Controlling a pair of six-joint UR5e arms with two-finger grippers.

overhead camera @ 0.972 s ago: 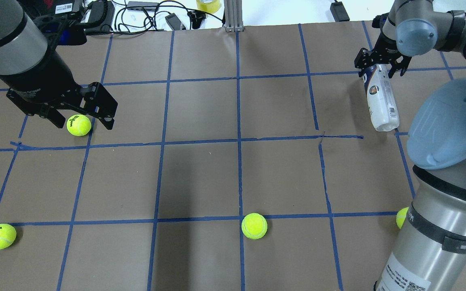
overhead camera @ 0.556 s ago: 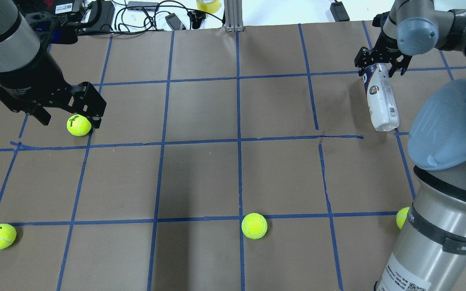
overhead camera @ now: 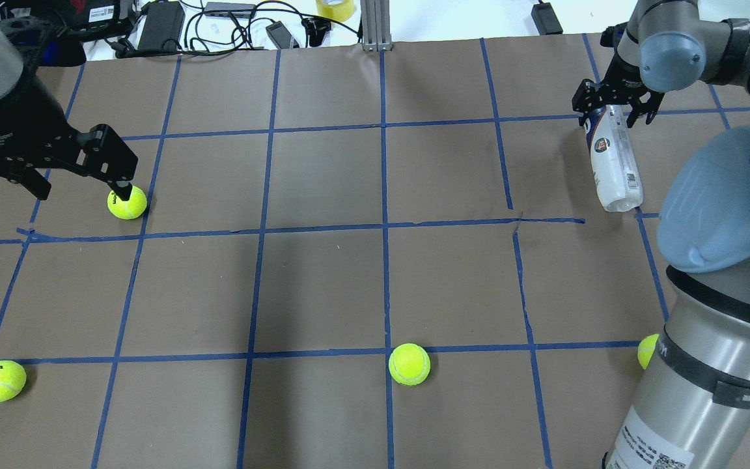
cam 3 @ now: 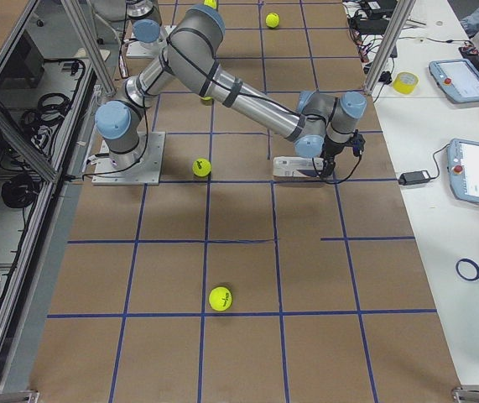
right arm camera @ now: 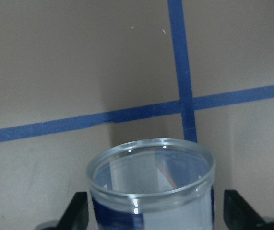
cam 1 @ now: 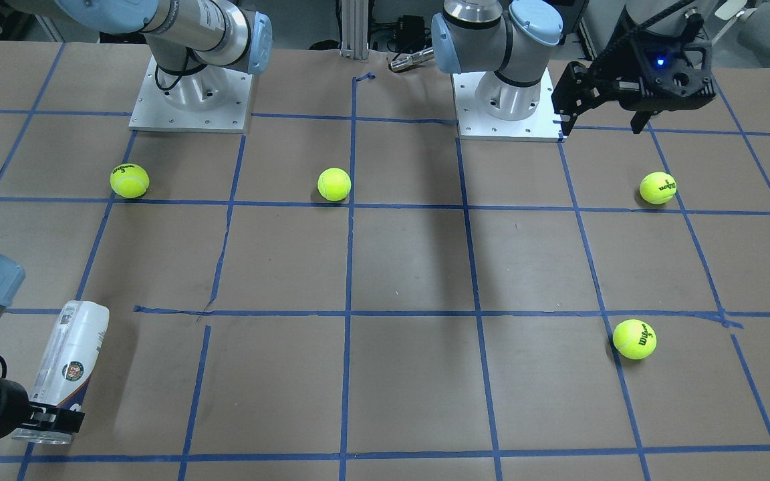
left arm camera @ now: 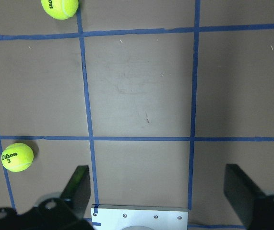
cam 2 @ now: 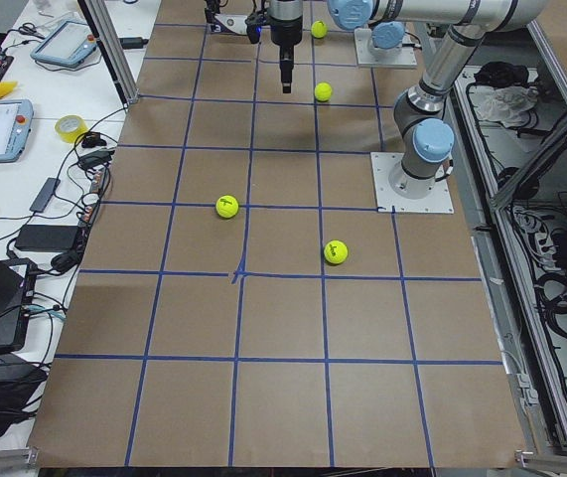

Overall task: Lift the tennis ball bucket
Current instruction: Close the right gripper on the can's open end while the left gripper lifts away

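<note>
At the left edge of the overhead view, the left gripper (overhead camera: 83, 189) hangs spread wide and empty over the brown paper-covered table with its blue tape grid (overhead camera: 323, 280). Its fingertips are high above the yellow tennis balls (overhead camera: 127, 202). It has no part in the lift and is best kept out of it.

In the upper right of that view lies the tennis ball bucket (overhead camera: 616, 166), a clear plastic cylinder with a white and navy label. It is on its side on the table, with its far end between the jaws of the right gripper (overhead camera: 612, 107). In the right wrist view the bucket's open clear rim (right arm camera: 151, 167) sits at the bottom centre. A black finger (right arm camera: 78, 211) is close against its left wall, and a sliver of gap shows on the right, so the jaws straddle the bucket but do not look clamped on it.

The grip probably comes first:
- Close squarely across the cylinder just below the rim, gently enough not to buckle thin plastic.
- Raise slowly, because the long body will likely swing down from an end grip.
- Watch for slip on the smooth wall.
</note>
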